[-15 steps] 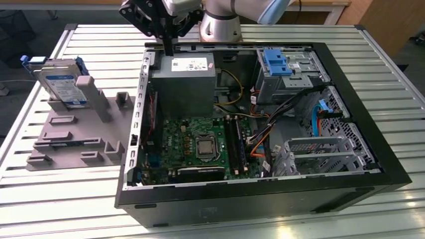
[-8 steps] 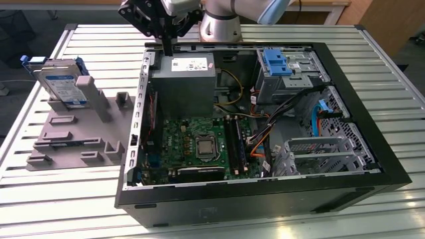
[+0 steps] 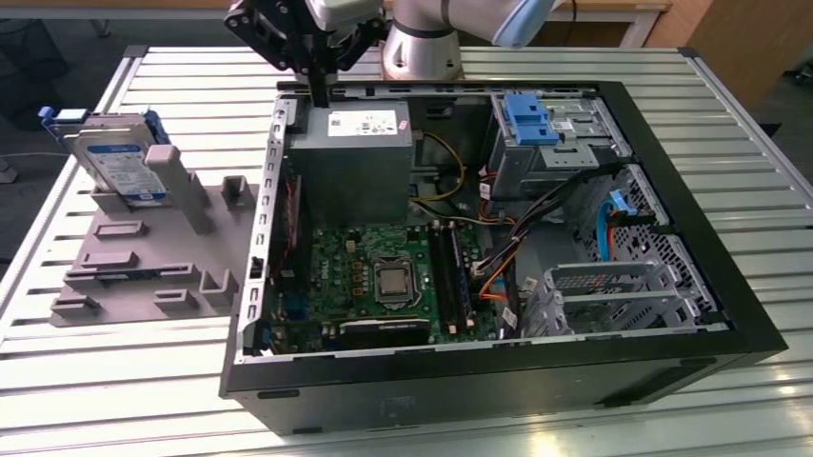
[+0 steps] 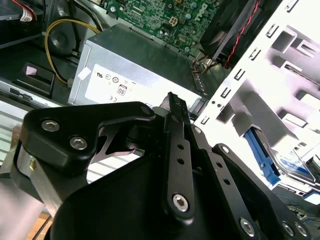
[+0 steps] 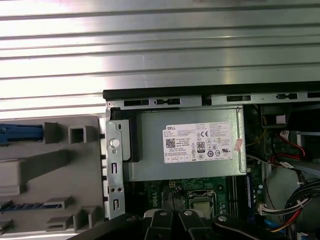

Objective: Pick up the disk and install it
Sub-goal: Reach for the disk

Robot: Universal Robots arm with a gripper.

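My claw (image 3: 320,95) pinched closed, empty, above case (image 3: 534,88) far wall. Disk (image 3: 117,164) leans in holder (image 3: 152,257), exterior view's left, well apart. Risk: closed tips knock disk over.

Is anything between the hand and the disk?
Nothing visible does. The hand hangs over a corner of the case; the disk leans in the grey fixture to the exterior view's left, open air between them.

A white printed sticker (image 5: 200,142) marks the grey metal box (image 5: 150,170), a blue-and-white label (image 3: 128,171) the disk (image 3: 102,141).
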